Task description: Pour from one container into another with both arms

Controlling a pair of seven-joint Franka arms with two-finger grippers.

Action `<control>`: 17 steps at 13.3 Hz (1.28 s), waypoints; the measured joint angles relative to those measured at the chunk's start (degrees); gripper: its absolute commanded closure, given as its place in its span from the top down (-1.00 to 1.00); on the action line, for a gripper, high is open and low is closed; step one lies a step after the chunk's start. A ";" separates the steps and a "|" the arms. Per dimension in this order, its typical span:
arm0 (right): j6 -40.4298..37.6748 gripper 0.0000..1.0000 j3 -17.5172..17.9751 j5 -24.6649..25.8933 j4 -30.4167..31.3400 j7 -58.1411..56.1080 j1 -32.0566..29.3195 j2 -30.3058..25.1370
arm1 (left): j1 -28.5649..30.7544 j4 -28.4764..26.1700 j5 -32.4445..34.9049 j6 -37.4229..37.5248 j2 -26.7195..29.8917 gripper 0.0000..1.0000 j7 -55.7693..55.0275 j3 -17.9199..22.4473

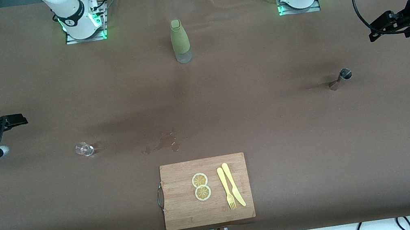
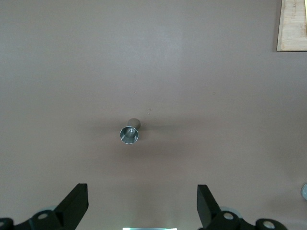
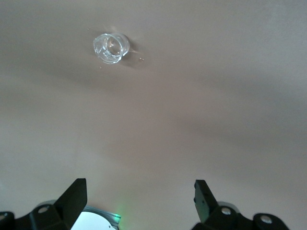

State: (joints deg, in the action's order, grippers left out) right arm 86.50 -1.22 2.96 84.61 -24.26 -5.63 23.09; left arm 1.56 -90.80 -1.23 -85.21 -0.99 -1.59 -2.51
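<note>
The left end effector (image 1: 375, 31) hangs in the air over the tabletop (image 1: 271, 121) at the left arm's end, its fingers (image 2: 76, 203) spread wide and holding nothing. The jigger (image 1: 341, 77) stands upright on the tabletop near it, apart from the fingers; the left wrist view looks straight down into its round rim (image 2: 129, 134).

The right end effector (image 1: 16, 120) hangs over the right arm's end of the tabletop, also released and empty, its fingers (image 3: 74, 196) wide apart. The glass cup (image 1: 84, 149) sits on the tabletop nearer to the front camera than that end effector's spot, not touched by anything.

Between the two, a green bottle (image 1: 180, 40) stands upright near the arms' bases. A wet stain (image 1: 164, 142) marks the cloth closer to the front camera, and nearer still lies a wooden board (image 1: 181, 213) carrying two lemon slices (image 1: 201, 186), a yellow fork (image 1: 225, 188) and a yellow knife (image 1: 233, 183) side by side.
</note>
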 measured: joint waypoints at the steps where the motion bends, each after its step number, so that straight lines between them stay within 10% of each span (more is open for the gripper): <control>1: 0.11 1.00 -0.01 0.00 0.00 -0.65 -0.45 0.56 | 0.02 -0.41 0.00 -0.06 -0.03 1.00 0.00 0.00; 17: 13.27 1.00 0.18 -10.60 0.05 -33.54 -5.79 9.67 | 12.79 -5.54 -12.95 -9.13 -11.55 1.00 44.25 9.39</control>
State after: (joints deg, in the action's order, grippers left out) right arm 99.78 -1.05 -7.65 84.65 -57.80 -11.42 32.76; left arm 14.36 -96.34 -14.18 -94.35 -12.55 42.66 6.88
